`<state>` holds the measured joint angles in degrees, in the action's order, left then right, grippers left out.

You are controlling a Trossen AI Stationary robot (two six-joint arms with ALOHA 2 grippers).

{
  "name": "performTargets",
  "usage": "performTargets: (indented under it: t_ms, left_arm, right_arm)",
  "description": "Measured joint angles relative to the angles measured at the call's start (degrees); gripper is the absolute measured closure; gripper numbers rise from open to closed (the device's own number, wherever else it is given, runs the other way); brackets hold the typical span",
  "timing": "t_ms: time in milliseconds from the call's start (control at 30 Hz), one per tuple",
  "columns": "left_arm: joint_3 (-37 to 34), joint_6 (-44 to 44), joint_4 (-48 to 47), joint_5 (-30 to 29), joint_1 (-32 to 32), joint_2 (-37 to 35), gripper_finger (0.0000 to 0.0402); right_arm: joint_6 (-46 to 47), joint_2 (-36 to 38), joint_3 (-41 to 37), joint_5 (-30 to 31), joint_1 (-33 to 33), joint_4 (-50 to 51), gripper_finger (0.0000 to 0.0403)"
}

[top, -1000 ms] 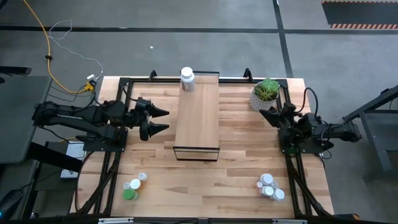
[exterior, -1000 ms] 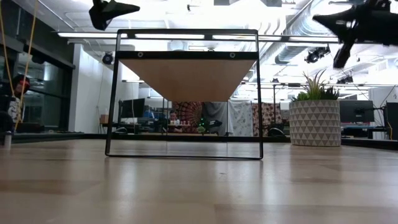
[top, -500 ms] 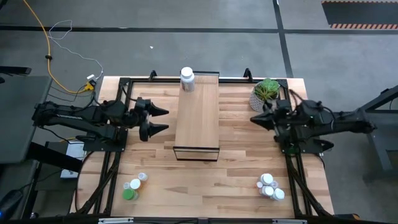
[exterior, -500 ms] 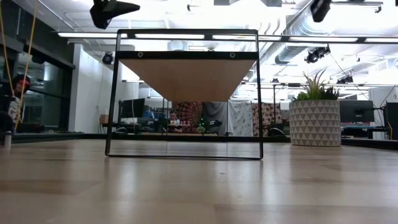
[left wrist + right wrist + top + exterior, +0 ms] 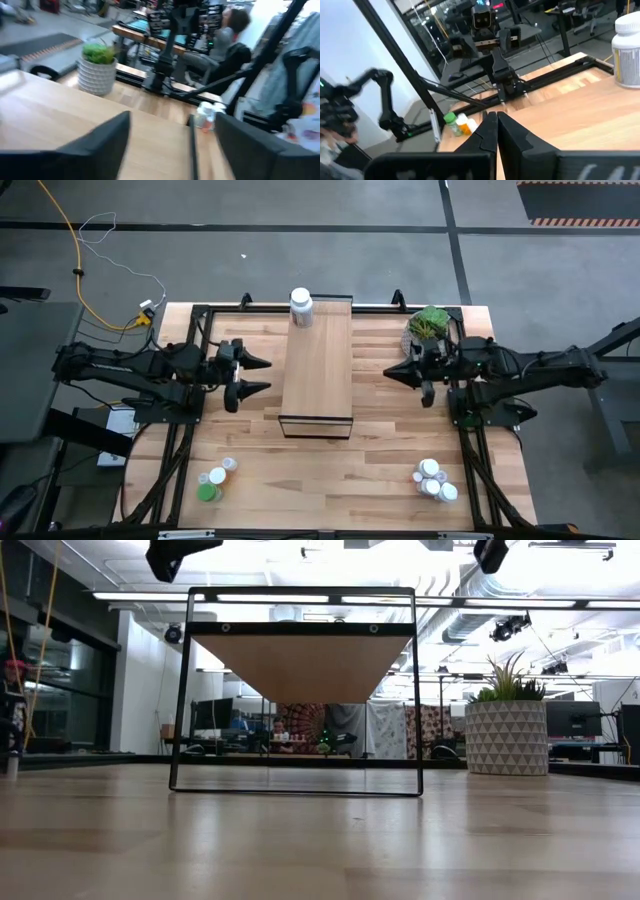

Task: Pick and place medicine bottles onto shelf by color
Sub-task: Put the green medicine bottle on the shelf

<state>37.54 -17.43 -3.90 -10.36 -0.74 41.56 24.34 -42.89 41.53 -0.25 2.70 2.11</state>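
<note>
1. The room behind the work area is an open office with bright ceiling strip lights, exposed ducts, desks with screens and a patterned hanging far back; a person sits at a desk in the left wrist view.
2. The grey floor around the rig carries a yellow cable.
3. The counter is a striped butcher-block top with a black frame along its sides.
4. The shelf, a pale-wood plank on a thin black frame, stands in the middle of the counter.
5. The potted plant sits at the far right of the counter.
6. The left tool hovers just left of the shelf, fingers parted, holding nothing.
7. The right tool hovers right of the shelf near the plant, fingers clenched together on nothing.
8. One white bottle stands on the shelf's far end.
9. A cluster with a green bottle waits at the near left.
10. White bottles cluster at the near right.
</note>
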Motion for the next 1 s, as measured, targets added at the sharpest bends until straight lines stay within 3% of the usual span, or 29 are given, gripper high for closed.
performTargets:
  t_ms: [167, 233, 400, 633, 800, 1000]
  left_arm:
    - [0.0, 4.9, 0.2, -3.6, 0.0, -0.6, 0.0337]
    - [-0.5, 6.0, 1.1, -3.5, -0.1, -1.4, 0.0383]
    - [-2.8, 4.5, 0.7, -0.5, -0.4, -5.3, 0.0396]
    - [-5.9, 1.4, 0.7, -0.8, -0.4, -11.7, 0.0401]
    - [-5.9, 1.1, 0.4, -1.4, -0.4, -13.5, 0.0401]
    - [-5.9, 1.1, 0.3, -2.3, -0.4, -13.6, 0.0401]
  right_arm:
    - [5.7, -0.3, 2.9, 0.7, 0.0, 0.9, 0.0401]
    - [6.7, -1.3, 5.5, 1.1, 0.0, 3.8, 0.0393]
    - [10.5, -6.9, 15.3, 0.0, 0.0, 21.9, 0.033]
    - [21.1, -15.4, 25.3, -8.6, 2.5, 48.6, 0.0181]
    - [31.5, -17.9, 24.4, -12.5, 9.2, 55.7, 0.0091]
    - [51.8, -18.3, 19.7, -11.8, 22.4, 58.1, 0.0035]
